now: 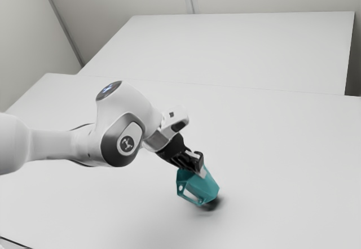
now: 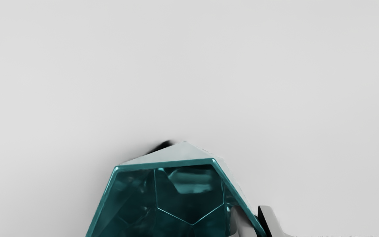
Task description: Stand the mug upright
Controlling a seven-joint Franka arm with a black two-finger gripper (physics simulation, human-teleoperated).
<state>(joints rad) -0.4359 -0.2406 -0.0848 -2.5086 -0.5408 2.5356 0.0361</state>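
Mug in the claw's grip, seen from the side and from the hand. The mug (image 1: pixel 205 184) leans over the bench, well off upright. In the exterior view its long axis runs from about ten or eleven o'clock, at the mouth (image 2: pixel 164 163), to about four or five o'clock, at the base end (image 1: pixel 214 193); the handle (image 1: pixel 190 199) stands out toward seven or eight o'clock. A dark shadow (image 1: pixel 213 205) lies under the lower end, close by it; whether the base touches down cannot be told.

The claw (image 1: pixel 200 171) is closed on the mug's wall near the mouth, one finger (image 2: pixel 241 222) inside and the other outside. From the claw, the bulk of the mug lies toward five o'clock in the exterior view, and the mouth faces back toward the hand. The arm (image 1: pixel 53 145) reaches in from nine o'clock, above the bench (image 1: pixel 276 153). A second table (image 1: pixel 242 46) stands beyond, toward twelve to one o'clock.

The relation that governs the coming move, as judged here, is the slant of the axis: the grip is high and the base points down and away, so the turn should bring the base beneath the mouth before the claw lets go. A pinch on one wall may let the mug pivot.
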